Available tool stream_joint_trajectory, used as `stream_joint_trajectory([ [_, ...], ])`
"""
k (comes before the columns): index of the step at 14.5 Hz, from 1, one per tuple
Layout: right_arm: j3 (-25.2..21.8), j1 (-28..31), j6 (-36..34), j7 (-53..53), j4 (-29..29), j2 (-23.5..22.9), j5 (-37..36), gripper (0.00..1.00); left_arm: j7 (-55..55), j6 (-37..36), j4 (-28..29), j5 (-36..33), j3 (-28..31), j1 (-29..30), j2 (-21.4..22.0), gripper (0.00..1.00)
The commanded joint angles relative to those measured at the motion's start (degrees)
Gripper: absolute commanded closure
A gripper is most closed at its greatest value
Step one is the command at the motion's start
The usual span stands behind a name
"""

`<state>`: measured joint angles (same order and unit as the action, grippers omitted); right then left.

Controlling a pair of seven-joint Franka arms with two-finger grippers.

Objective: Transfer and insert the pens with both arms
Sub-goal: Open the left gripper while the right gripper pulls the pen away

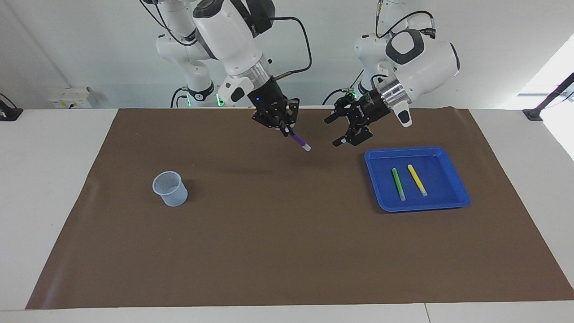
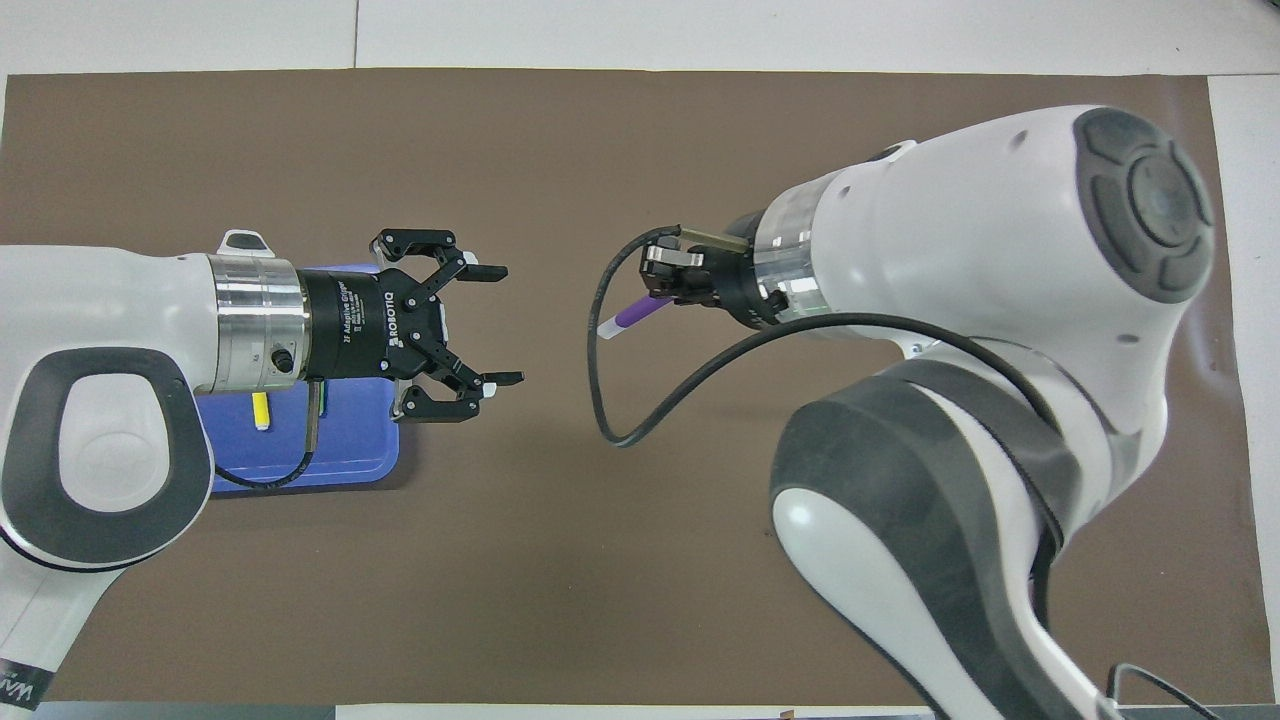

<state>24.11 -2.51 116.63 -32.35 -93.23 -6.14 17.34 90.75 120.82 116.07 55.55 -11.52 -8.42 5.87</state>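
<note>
My right gripper (image 1: 287, 128) is shut on the purple pen (image 1: 299, 142), held in the air over the brown mat with its pale cap end pointing down toward the left gripper; it also shows in the overhead view (image 2: 632, 312). My left gripper (image 1: 337, 131) is open and empty, up in the air beside the blue tray (image 1: 457, 197), a short gap from the pen's tip. The green pen (image 1: 398, 184) and the yellow pen (image 1: 417, 180) lie side by side in the tray. In the overhead view the left arm hides most of the tray (image 2: 350, 470); only the yellow pen's end (image 2: 260, 411) and a sliver of the green pen show.
A clear plastic cup (image 1: 170, 188) stands upright on the brown mat (image 1: 287, 251) toward the right arm's end of the table. It is hidden under the right arm in the overhead view. The white bases of my two arms, with green lights, stand at the robots' edge of the table.
</note>
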Motion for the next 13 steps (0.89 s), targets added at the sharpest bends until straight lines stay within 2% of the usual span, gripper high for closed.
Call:
stream_joint_trajectory([
  [1, -4.5, 0.5, 0.2, 6.2, -7.6, 5.6, -0.7, 1.0, 0.4, 0.8, 1.5, 0.5, 0.3, 1.3, 1.5, 0.0],
  [7, -15.3, 0.5, 0.3, 20.5, -17.6, 10.9, -6.9, 1.0, -0.3, 0.1, 1.5, -0.8, 0.5, 2.7, 1.4, 0.0],
  [11, -21.0, 0.5, 1.2, 28.5, -21.5, 12.6, -15.0, 1.0, -6.6, 0.0, 2.5, -3.8, 0.4, 4.6, 1.6, 0.0],
  [13, -21.9, 0.5, 2.0, 30.5, -22.2, 12.6, -20.9, 1.0, -11.4, -0.9, 2.8, -4.2, 0.5, 5.2, 1.9, 0.0],
])
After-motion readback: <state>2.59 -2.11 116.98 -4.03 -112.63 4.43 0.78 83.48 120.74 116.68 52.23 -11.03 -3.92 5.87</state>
